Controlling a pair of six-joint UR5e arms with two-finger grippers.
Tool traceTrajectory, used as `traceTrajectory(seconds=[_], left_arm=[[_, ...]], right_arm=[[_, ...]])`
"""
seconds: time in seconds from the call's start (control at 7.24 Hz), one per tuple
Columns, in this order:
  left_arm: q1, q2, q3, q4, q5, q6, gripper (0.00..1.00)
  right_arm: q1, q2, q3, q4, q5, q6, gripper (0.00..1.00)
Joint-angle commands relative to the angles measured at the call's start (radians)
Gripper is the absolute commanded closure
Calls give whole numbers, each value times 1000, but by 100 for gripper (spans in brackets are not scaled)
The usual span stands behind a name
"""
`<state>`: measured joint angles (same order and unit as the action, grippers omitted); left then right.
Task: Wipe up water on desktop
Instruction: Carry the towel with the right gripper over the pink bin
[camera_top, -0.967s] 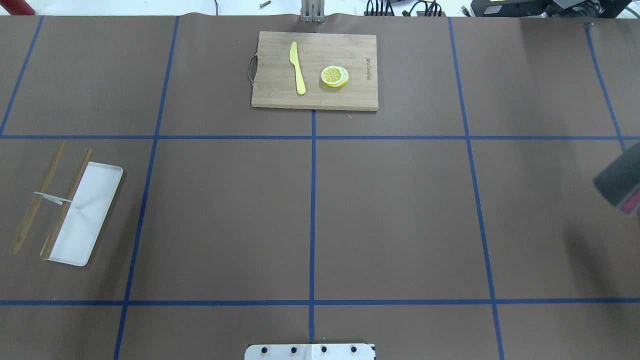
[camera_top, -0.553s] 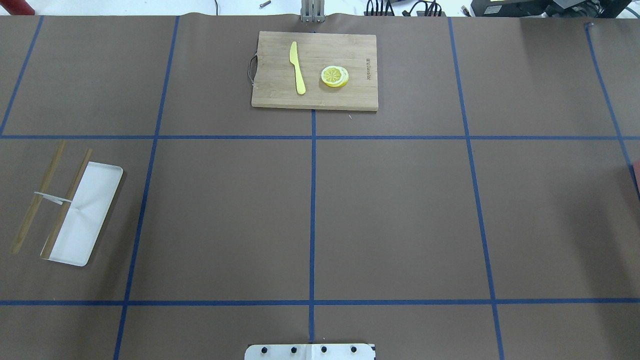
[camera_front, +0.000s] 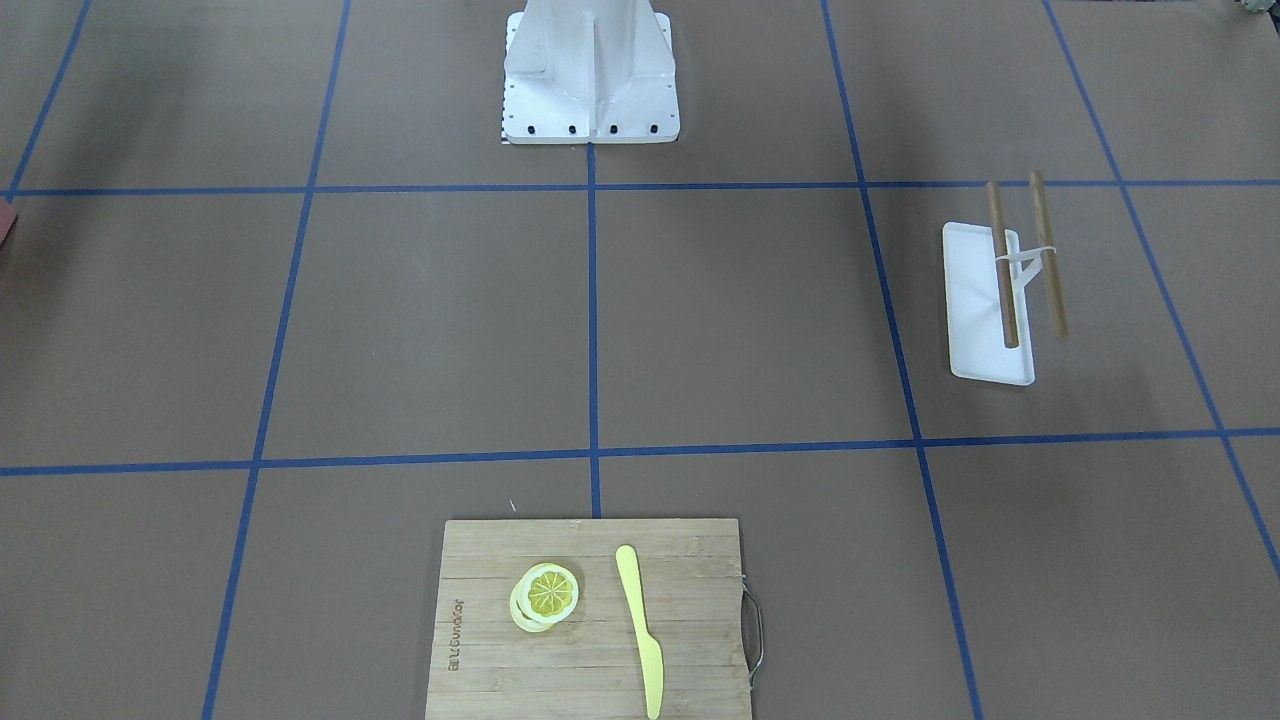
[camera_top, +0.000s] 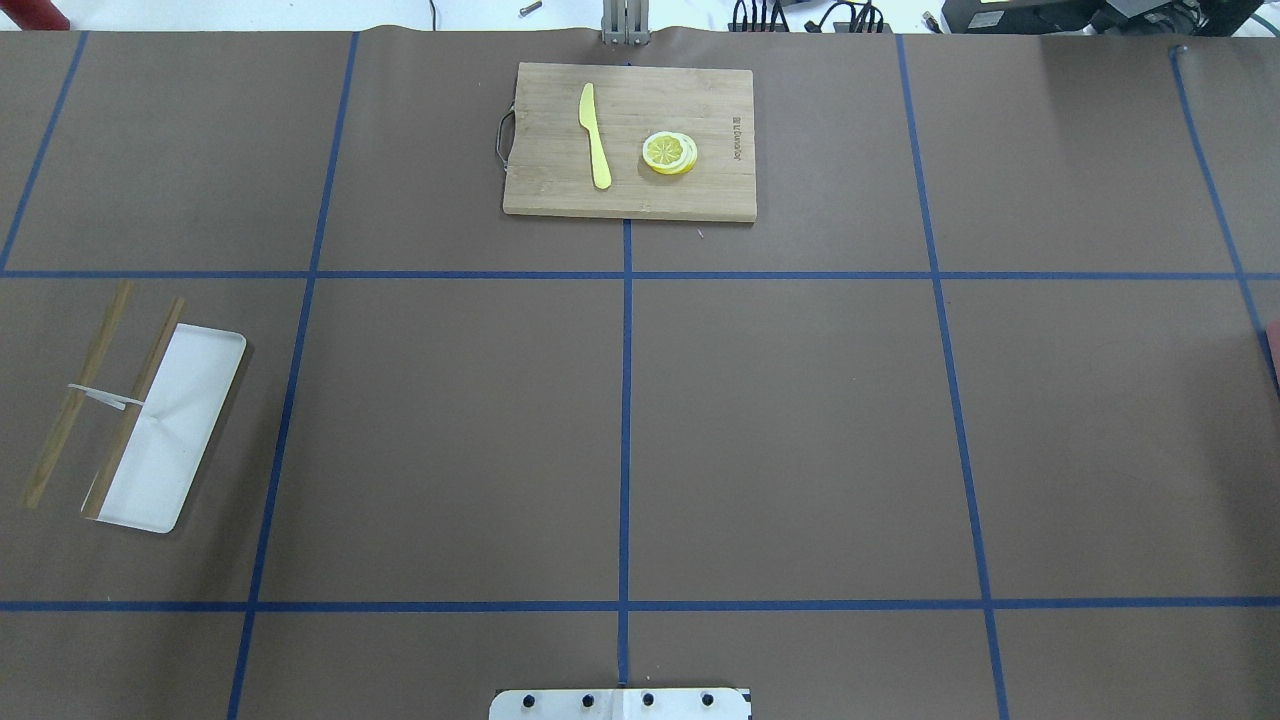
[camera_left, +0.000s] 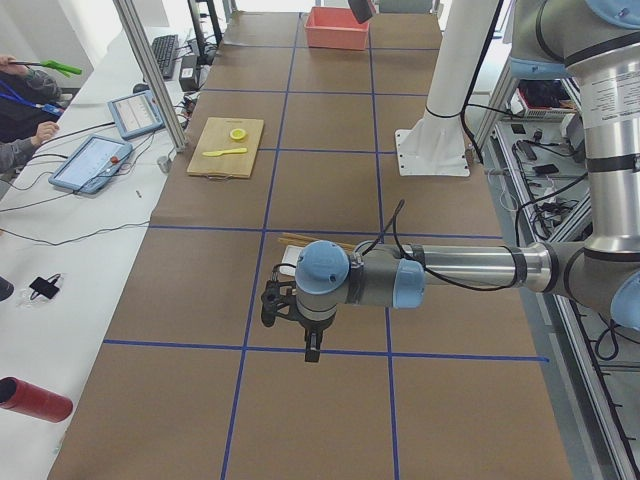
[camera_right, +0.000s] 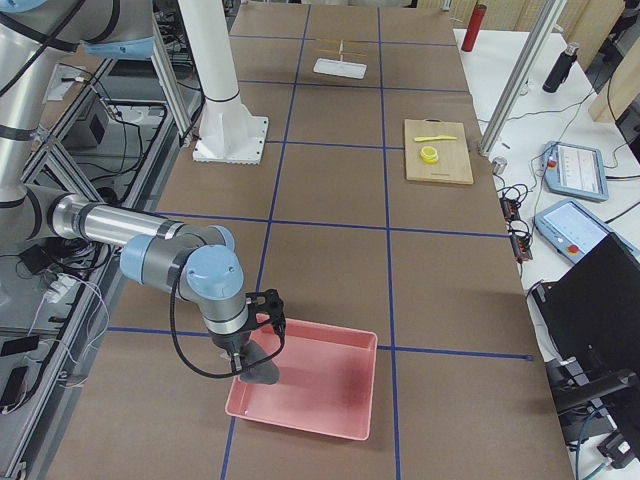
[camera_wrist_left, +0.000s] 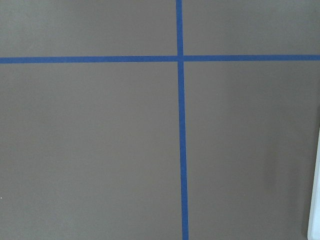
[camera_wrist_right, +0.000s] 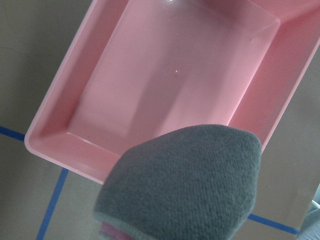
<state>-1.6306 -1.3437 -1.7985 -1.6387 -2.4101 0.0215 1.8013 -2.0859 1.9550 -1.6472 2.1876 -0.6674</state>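
1. You have the desktop (camera_top: 780, 430) bare across its middle squares, and the bamboo cutting board (camera_top: 560, 190) sits at the far edge.
2. Your right gripper (camera_right: 252, 362) hangs over the near rim of the pink tray (camera_wrist_right: 165, 75) at the desktop's right end. Its fingers are clamped on a grey cloth (camera_wrist_right: 185, 185) that hides them.
3. Your left gripper (camera_left: 312, 345) hovers over bare desktop just beside the white tray (camera_top: 170, 480); it is fully open.
4. A yellow knife (camera_top: 596, 135) and lemon slices (camera_top: 669, 152) lie on the board, and 2 sticks (camera_top: 75, 400) rest on a small white stand on the white tray.
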Motion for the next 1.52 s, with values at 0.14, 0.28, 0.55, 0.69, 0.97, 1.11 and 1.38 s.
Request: traceTrajectory(seconds=[0.14,0.28,0.55,0.69,0.97,1.11,1.38], left_arm=[[0,0,1,-3,0,0,1],[0,0,1,-3,0,0,1],[0,0,1,-3,0,0,1],[0,0,1,-3,0,0,1],[2,0,2,-3,0,0,1],[0,0,2,-3,0,0,1],[0,1,2,-3,0,2,1]], right_arm=[[0,70,-19,-3,4,8,100],[0,108,-28,-9,11,8,100],[-2,144,-71,-5,4,9,100],[-14,144,-80,-2,3,-3,100],[-39,121,-80,0,1,-12,100],[-43,98,-79,0,7,-12,100],[-43,77,-79,0,9,-9,95]])
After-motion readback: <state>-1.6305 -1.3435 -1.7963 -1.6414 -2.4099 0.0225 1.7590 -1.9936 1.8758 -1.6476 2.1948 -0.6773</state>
